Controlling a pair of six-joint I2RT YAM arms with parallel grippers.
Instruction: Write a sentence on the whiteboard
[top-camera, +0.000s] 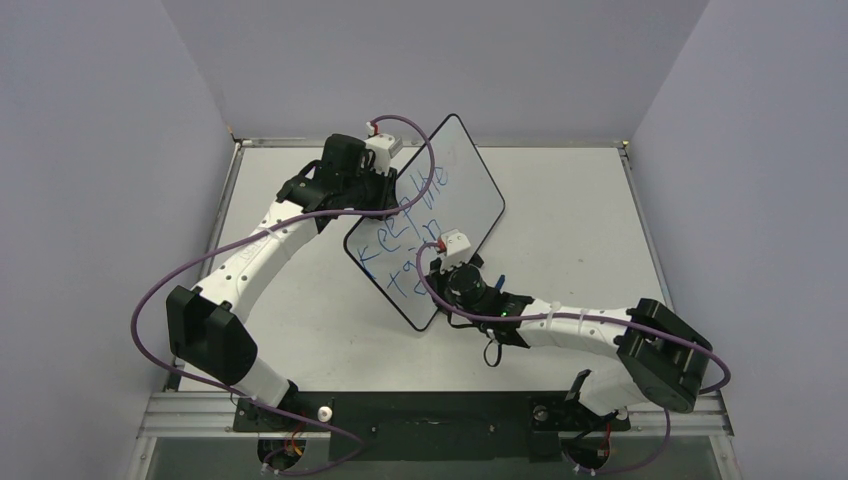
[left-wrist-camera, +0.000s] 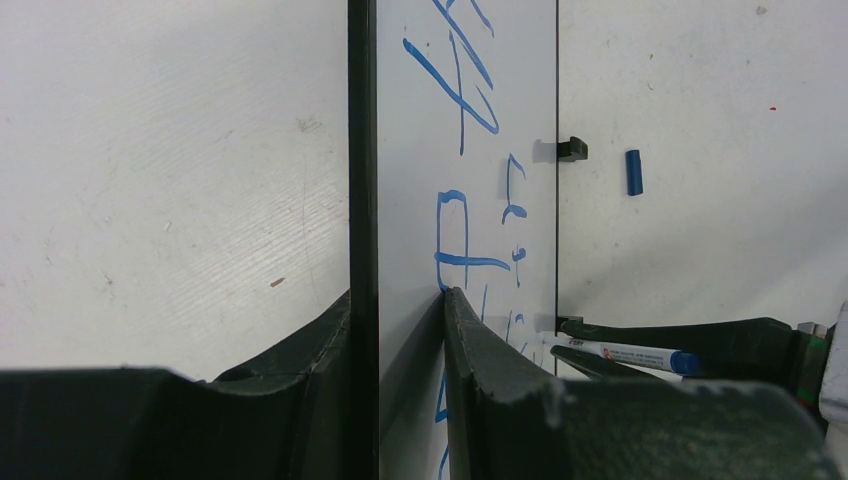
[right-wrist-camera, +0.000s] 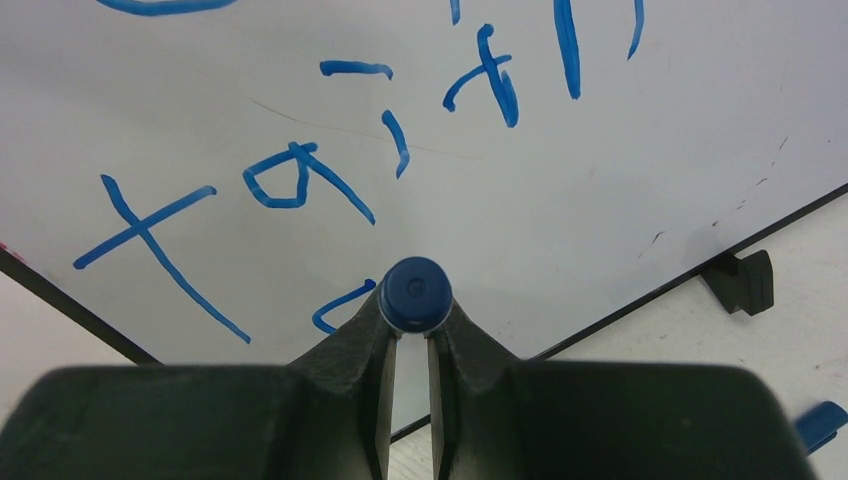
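The whiteboard (top-camera: 470, 190) lies cornerwise at the middle of the worktop (top-camera: 580, 230), with one rounded corner aimed at the far edge and the opposite corner at the near edge. The left gripper (left-wrist-camera: 405, 300) has its jaws drawn narrowly in on the board's far-left rim. One finger is on the writing face and the other is beyond the rim, pinning the board. The right gripper (right-wrist-camera: 415, 318) is pinched almost fully together on a blue marker (right-wrist-camera: 415, 292), pointed down at the board's near-right half beside the second line of the sentence (top-camera: 405, 215). "Keep the" is readable, with a "t" and a few rougher letters below. Whether the tip touches cannot be told. The marker's cap (left-wrist-camera: 634, 172) lies on the worktop just off the board's right rim.

The step in hand looks like forming the next letter. It calls for light, even pressure and short strokes that follow the line's slant. Letters should be compact, since the near-right rim is close. The left clamp must hold firm so the board cannot swivel.
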